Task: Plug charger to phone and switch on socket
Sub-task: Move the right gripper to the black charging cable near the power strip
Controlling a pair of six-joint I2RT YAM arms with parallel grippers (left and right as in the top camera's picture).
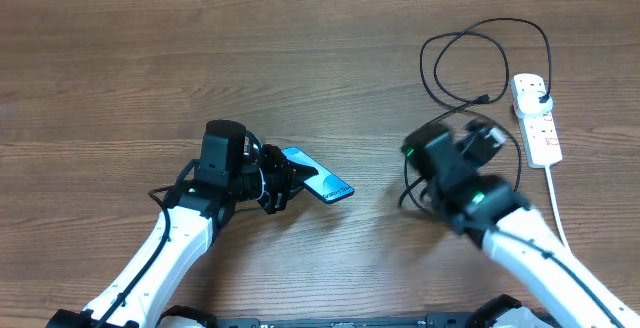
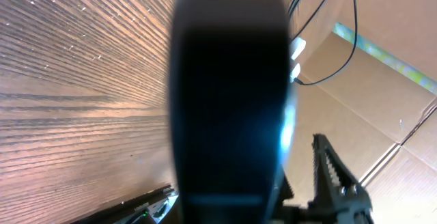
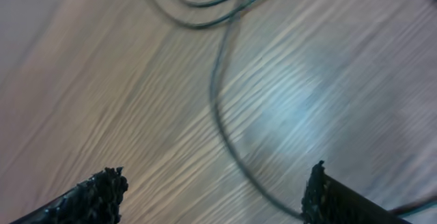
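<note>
Overhead: left gripper (image 1: 283,181) clamped on phone (image 1: 322,182); charger (image 1: 484,98) loops up to socket (image 1: 538,120). Right wrist cam alone shows right gripper (image 3: 215,176) fingers wide apart, over charger.

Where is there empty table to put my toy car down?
The far-left table beyond the left gripper is bare, and so is the far strip above the phone. The gap between the phone and the right gripper is free too. The right side is crowded: charger loops, socket and its white cord.
</note>
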